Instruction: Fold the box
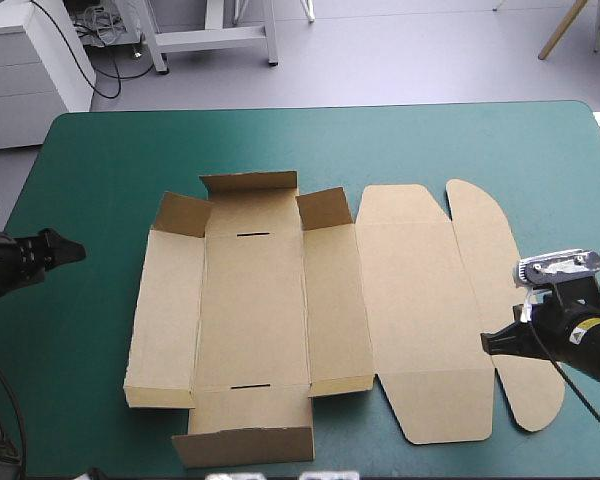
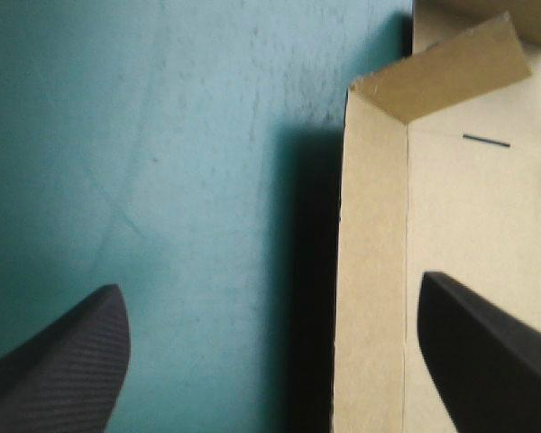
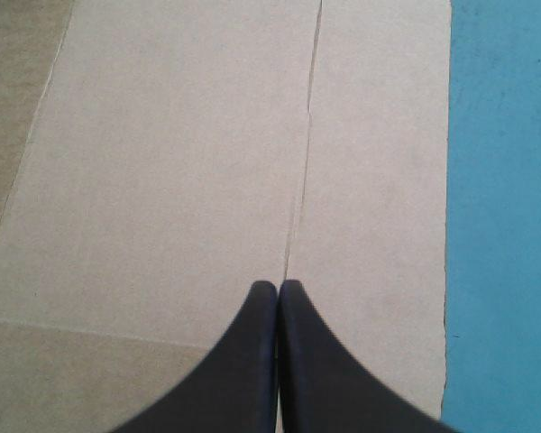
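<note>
Two end effectors flanked the box [image 1: 250, 310], which lay near the middle of the teal-green worktop [image 1: 100, 160] with its far wall [image 1: 248, 186] and corner flaps [image 1: 325, 208] tipped up, its long side panels only partly lifted, and the lid [image 1: 415, 300] flat out to the right. From where I stood the job looked barely begun. The side walls wanted standing up and tucking, and I'd judge that best done by slipping a finger under the outer edge of the left panel [image 1: 165, 310] and rolling it up along its fold, while the other arm pinned the board so the sheet could not skate across the worktop. The left end effector [image 2: 270, 281] hung low over bare worktop near that panel, short of touching it, its black fingers spread wide and released, pointing toward the box. The right end effector [image 3: 278, 285] was clenched to a single point with nothing visible in its grip, poised over the crease [image 3: 302, 162] between the lid and its rounded tuck flap [image 1: 505, 300], its arm reaching in from the near right corner.
</note>
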Robot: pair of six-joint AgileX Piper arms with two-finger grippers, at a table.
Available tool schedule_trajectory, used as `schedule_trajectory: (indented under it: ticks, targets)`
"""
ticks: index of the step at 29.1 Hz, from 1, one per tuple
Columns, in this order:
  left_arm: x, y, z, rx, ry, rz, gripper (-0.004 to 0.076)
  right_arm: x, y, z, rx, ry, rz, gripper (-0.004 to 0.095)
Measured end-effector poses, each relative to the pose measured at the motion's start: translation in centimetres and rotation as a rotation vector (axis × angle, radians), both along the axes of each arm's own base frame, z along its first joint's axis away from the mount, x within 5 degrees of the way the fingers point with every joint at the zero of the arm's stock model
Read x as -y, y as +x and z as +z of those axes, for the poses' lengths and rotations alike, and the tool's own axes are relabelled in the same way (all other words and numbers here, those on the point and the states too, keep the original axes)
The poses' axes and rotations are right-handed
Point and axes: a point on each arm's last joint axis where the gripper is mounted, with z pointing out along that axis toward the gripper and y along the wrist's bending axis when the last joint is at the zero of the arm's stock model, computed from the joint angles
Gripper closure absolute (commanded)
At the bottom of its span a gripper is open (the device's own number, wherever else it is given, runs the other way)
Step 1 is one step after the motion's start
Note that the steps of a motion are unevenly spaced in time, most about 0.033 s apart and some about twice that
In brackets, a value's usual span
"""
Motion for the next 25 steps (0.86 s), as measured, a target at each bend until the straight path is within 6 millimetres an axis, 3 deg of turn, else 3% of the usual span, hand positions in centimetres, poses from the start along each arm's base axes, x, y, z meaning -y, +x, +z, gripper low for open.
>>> schedule_trajectory:
  ticks: [4, 12, 20, 25]
  targets:
    - [0.9, -0.2, -3.1, -0.089, -0.05, -0.042, 0.0108, 0.0, 0.0, 0.0, 0.004, 0.0, 0.0, 0.0927]
    - [2.1, -1.8, -7.0, -0.17, -0.099, -0.107, 0.0108, 0.0, 0.0, 0.0, 0.006, 0.001, -0.001, 0.0928]
    - [3.7, -2.8, -9.2, -0.215, -0.147, -0.156, 0.0108, 0.0, 0.0, 0.0, 0.007, 0.001, 0.0, 0.0927]
    - [6.6, -2.6, -10.1, -0.251, -0.159, -0.268, 0.0108, 0.0, 0.1, 0.1, 0.013, 0.003, -0.001, 0.0927]
